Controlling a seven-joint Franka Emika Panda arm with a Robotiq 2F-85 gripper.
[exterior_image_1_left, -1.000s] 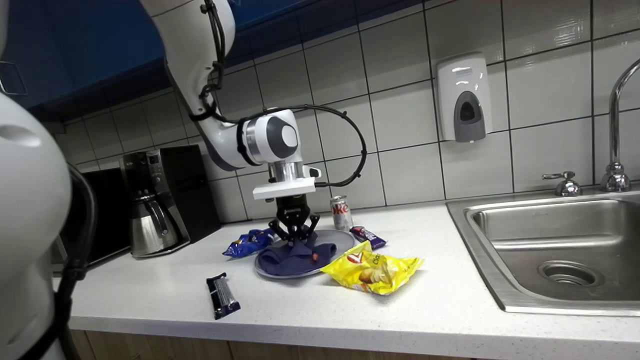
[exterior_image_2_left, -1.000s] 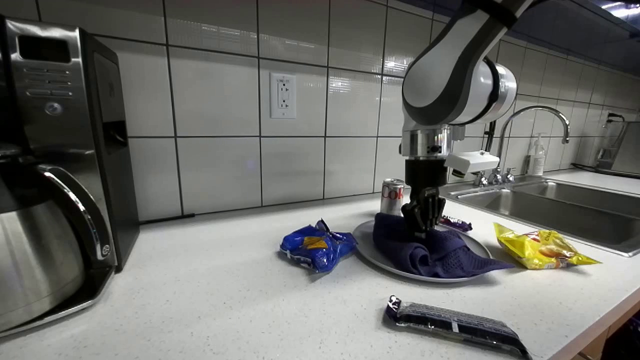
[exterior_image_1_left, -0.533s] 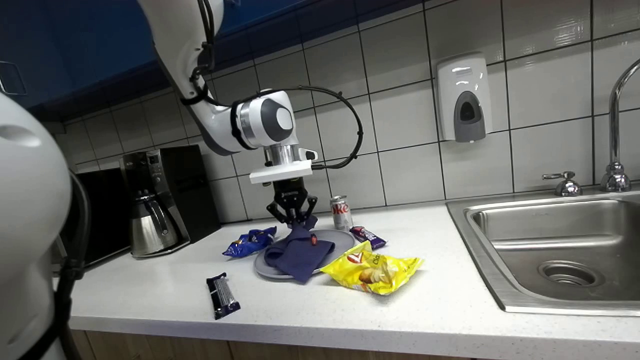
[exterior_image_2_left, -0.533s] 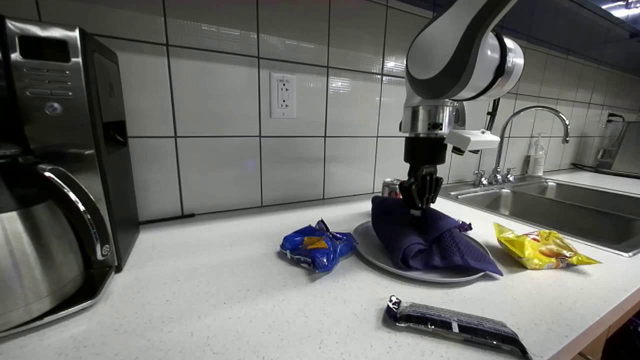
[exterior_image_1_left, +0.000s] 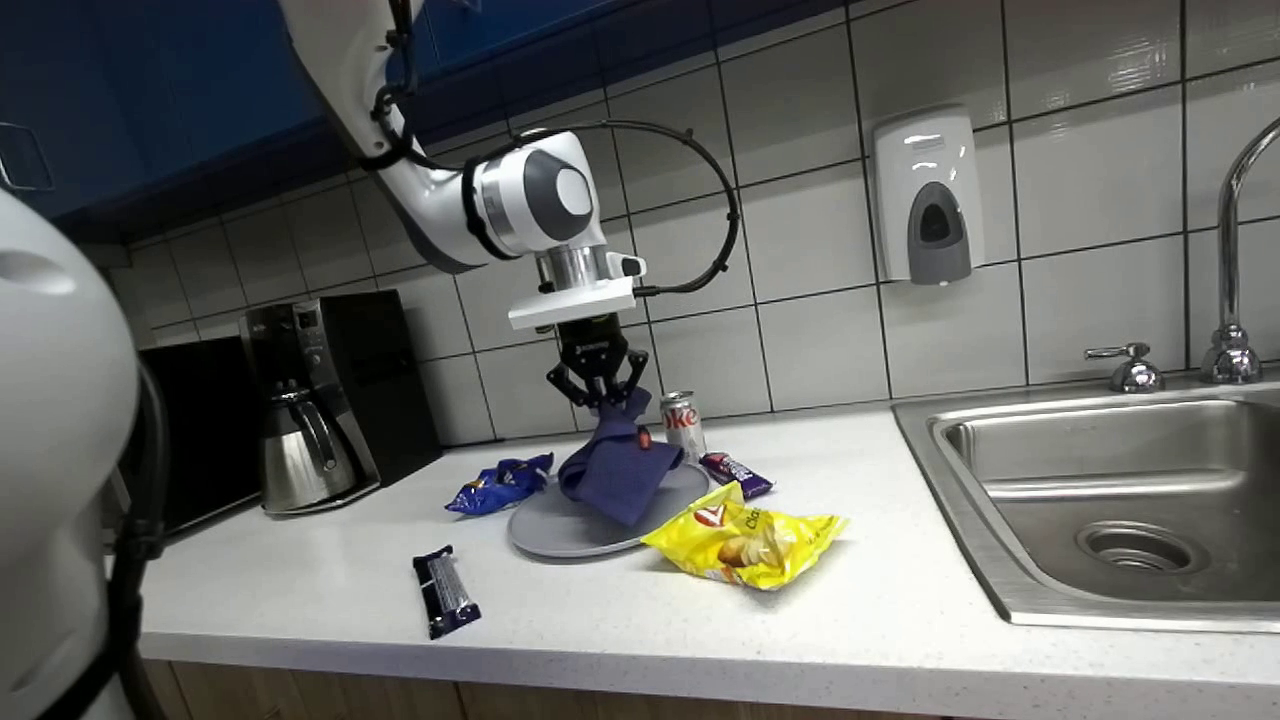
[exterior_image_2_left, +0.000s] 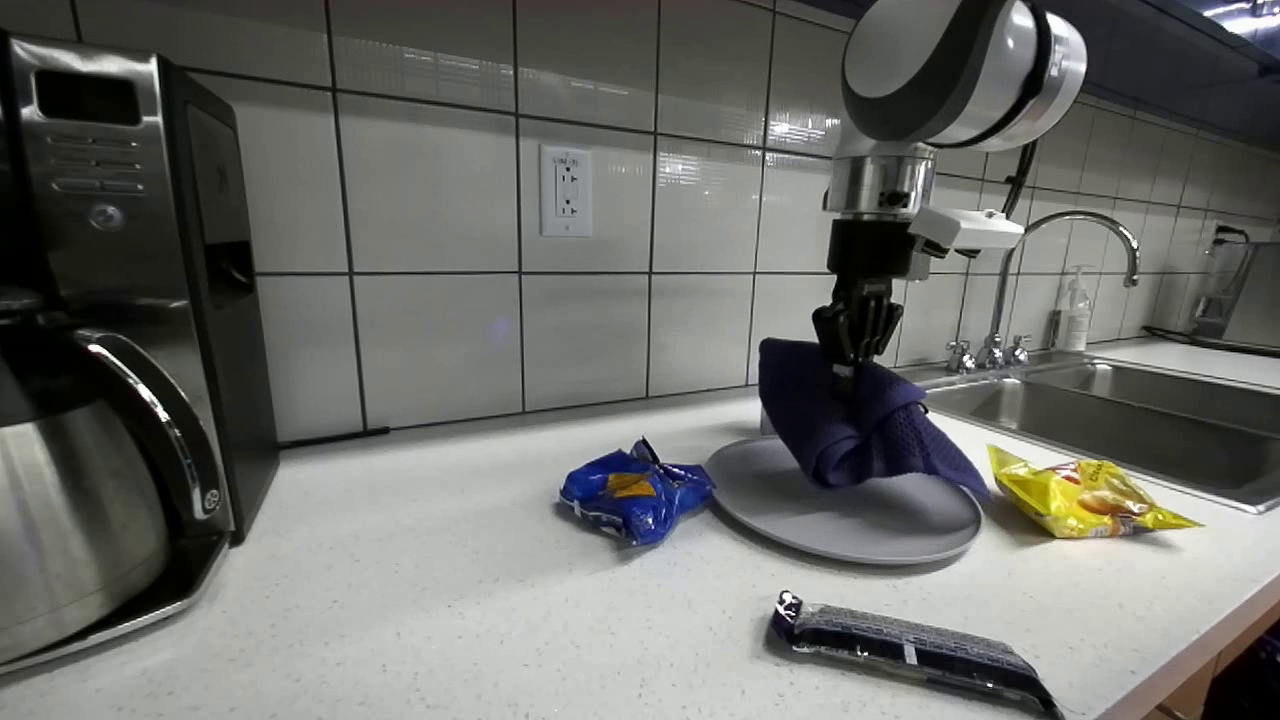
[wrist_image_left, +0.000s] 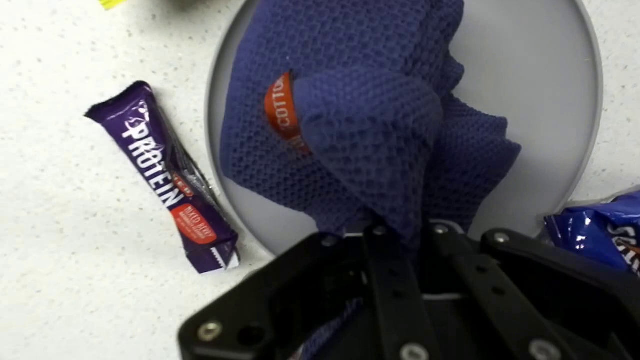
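Black claw: clamped on waffle-textured purple-blue cloth — hanging beneath it, above round grey plate. Silver metal can upright nearby — contents hidden.

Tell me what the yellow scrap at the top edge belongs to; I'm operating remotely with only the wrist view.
Observer: It's a corner of a yellow chip bag, which lies on the counter beside the gray plate.
Operator: Does the waffle-weave cloth lie flat or hang?
Observer: In both exterior views it hangs from the shut gripper over the plate, though I can't tell whether its lowest corner touches.
Operator: Does anything tall stand past the blue snack bag?
Observer: Yes, a coffee maker stands on the counter on that side.
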